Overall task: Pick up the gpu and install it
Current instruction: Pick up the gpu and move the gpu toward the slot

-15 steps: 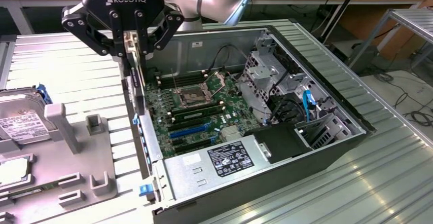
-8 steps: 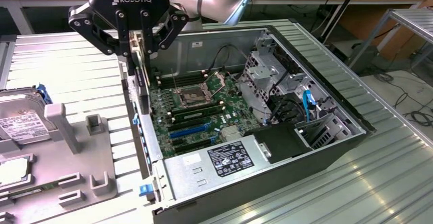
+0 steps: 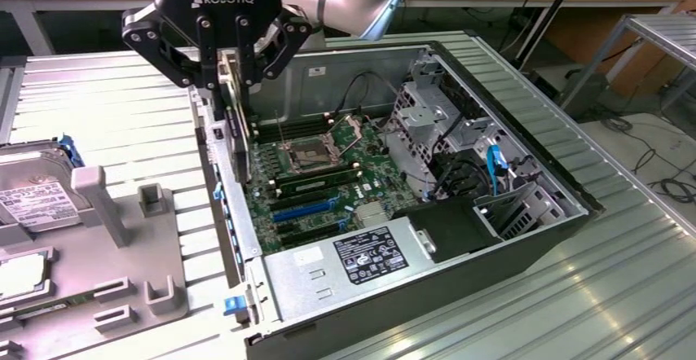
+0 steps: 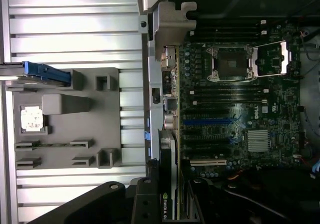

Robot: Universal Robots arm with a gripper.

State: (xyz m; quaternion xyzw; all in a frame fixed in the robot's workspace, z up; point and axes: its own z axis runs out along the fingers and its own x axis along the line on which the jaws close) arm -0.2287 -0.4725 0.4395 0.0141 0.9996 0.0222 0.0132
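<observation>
The gpu [image 3: 231,109] hangs on edge, a thin dark card held upright over the rear wall of the open computer case [image 3: 566,190]. My gripper [image 3: 233,73] is shut on its upper part, one finger on each face. In the wrist view the gpu [image 4: 168,149] appears edge-on, running from its silver bracket [image 4: 167,24] back to the gripper [image 4: 170,206], beside the motherboard [image 4: 235,114]. It hovers above the case's rear edge, alongside the blue expansion slots [image 4: 210,121], and sits in no slot.
Inside the case lie the motherboard [image 3: 315,173] with its open CPU socket [image 3: 305,155], a drive cage [image 3: 429,124] and the power supply [image 3: 348,262]. A grey parts fixture [image 3: 120,238] and a silver hard drive [image 3: 33,193] are on the exterior view's left.
</observation>
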